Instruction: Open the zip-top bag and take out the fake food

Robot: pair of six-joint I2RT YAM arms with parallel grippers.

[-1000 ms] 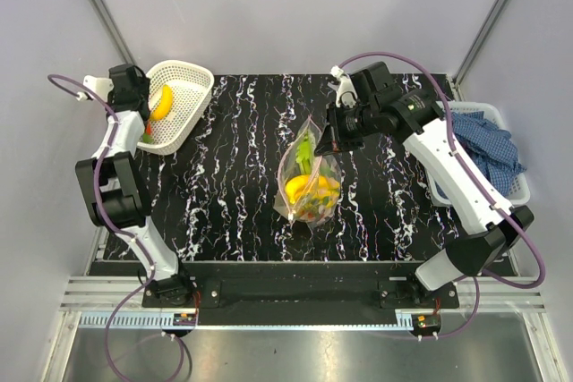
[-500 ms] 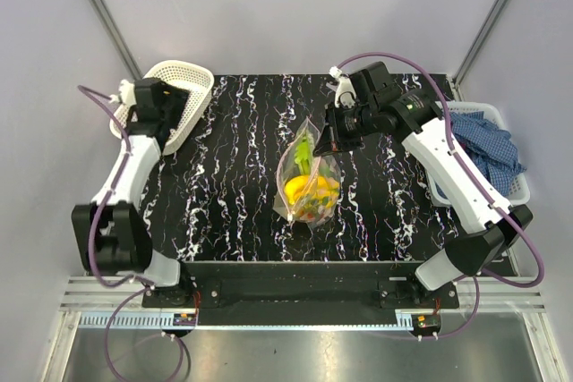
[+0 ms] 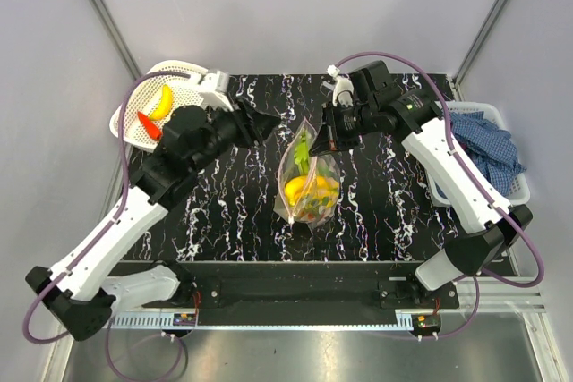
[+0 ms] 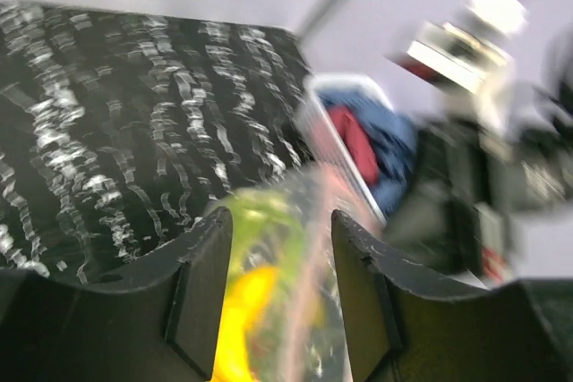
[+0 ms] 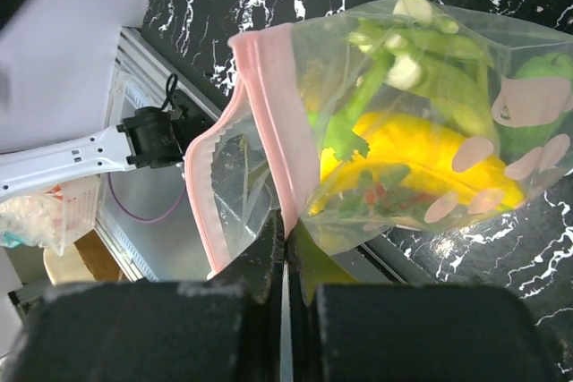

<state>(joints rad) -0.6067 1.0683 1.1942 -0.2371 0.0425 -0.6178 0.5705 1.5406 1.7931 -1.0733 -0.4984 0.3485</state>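
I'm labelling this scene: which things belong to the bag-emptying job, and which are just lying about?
Job: clear crinkly zip-top bag; plastic toy food inside it; right hand pinching its edge; open left hand; white mesh basket holding yellow banana, red chili.
Lying about: blue checked cloth.

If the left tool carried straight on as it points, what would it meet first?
Probably the zip-top bag: the wrist view shows it straight ahead of the open left tool, though blur hides the depth.

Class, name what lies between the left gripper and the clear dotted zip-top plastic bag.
Top view: only bare black marbled tabletop separates the left gripper from the clear zip-top bag.
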